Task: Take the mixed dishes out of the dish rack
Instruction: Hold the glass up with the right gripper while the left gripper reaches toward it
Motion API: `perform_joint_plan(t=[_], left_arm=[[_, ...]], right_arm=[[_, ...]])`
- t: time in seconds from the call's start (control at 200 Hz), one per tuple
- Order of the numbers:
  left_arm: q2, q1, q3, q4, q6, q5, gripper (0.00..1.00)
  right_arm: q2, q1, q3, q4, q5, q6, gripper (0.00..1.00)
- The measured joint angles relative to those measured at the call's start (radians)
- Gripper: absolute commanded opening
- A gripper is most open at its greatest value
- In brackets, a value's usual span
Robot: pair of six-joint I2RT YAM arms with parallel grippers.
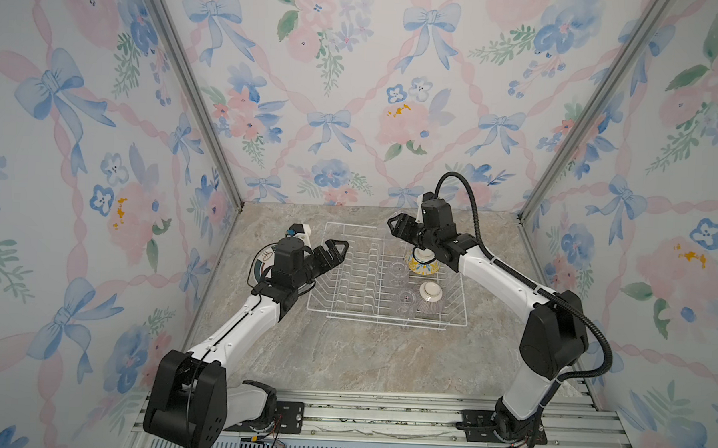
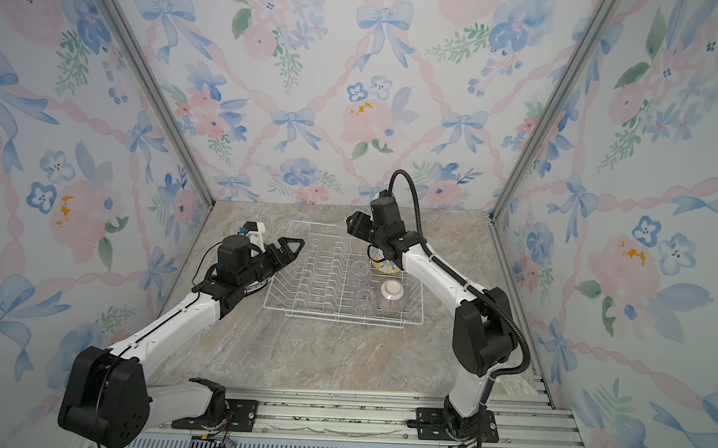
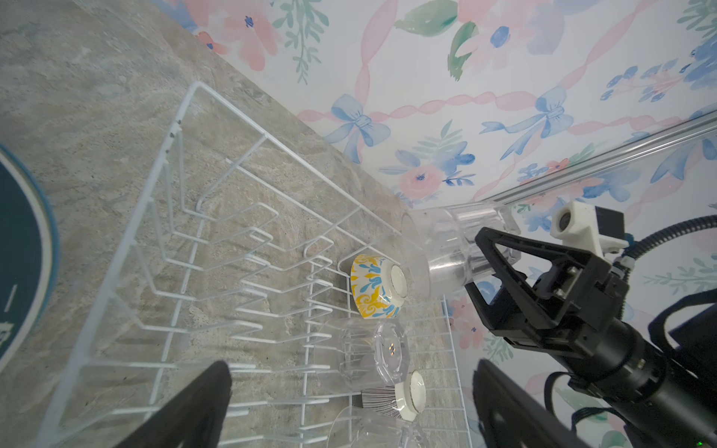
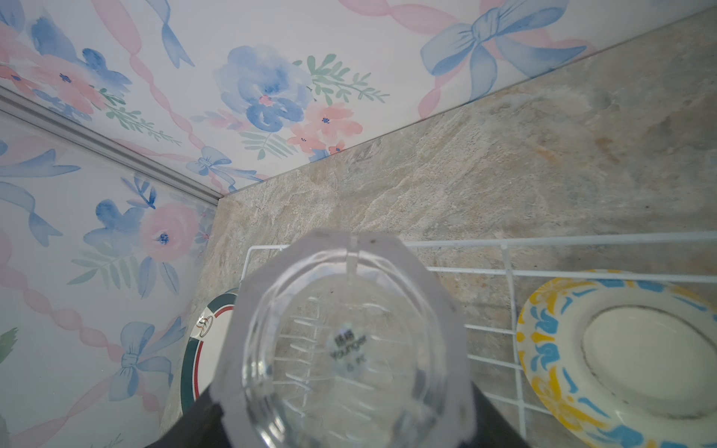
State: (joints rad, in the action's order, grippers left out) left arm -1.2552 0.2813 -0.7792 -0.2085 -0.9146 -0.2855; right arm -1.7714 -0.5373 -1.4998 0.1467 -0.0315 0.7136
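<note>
A: Status, right gripper [image 3: 475,263]?
B: Clamped on a glass cup [image 3: 438,248], held above the dish rack [image 1: 348,283], 12 o'clock edge.
A: And left gripper [image 1: 337,251]?
B: Jaws wide, empty, at the rack's 9 o'clock side.

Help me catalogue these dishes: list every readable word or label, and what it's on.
"Younger": sticker on the glass cup's base; its other lines are too blurred.
Emblem on the green-and-red-rimmed plate: too small to read.
White marks on the dark teal plate: cut off, unreadable.
</note>
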Motion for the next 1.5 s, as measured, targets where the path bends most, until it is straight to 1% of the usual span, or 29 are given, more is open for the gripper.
perform_joint_plan(t=[0.195, 0.32, 0.56, 0.84, 1.015, 1.325, 1.5], left_arm=[[-0.040, 0.013, -0.022, -0.054, -0.015, -0.004, 0.98], [-0.071, 0.022, -0.039, -0.084, -0.030, -0.016, 0.95], [-0.110, 0.076, -0.057, -0.154, -0.055, -0.041, 0.92], [-0.161, 0.105, -0.082, -0.271, -0.084, -0.079, 0.82], [-0.196, 0.122, -0.085, -0.359, -0.098, -0.114, 0.77], [-0.214, 0.153, -0.101, -0.444, -0.115, -0.150, 0.71], [-0.241, 0.160, -0.122, -0.459, -0.124, -0.162, 0.59]], right_arm=[[0.049, -0.010, 0.026, -0.002, -0.018, 0.048, 0.52], [0.068, -0.011, 0.034, -0.001, -0.030, 0.074, 0.52], [0.099, -0.016, 0.049, 0.003, -0.053, 0.130, 0.52], [0.113, -0.016, 0.050, 0.006, -0.103, 0.205, 0.52], [0.114, -0.016, 0.050, 0.001, -0.132, 0.249, 0.52], [0.114, -0.016, 0.063, -0.039, -0.173, 0.316, 0.52], [0.114, -0.021, 0.079, -0.058, -0.182, 0.344, 0.52]])
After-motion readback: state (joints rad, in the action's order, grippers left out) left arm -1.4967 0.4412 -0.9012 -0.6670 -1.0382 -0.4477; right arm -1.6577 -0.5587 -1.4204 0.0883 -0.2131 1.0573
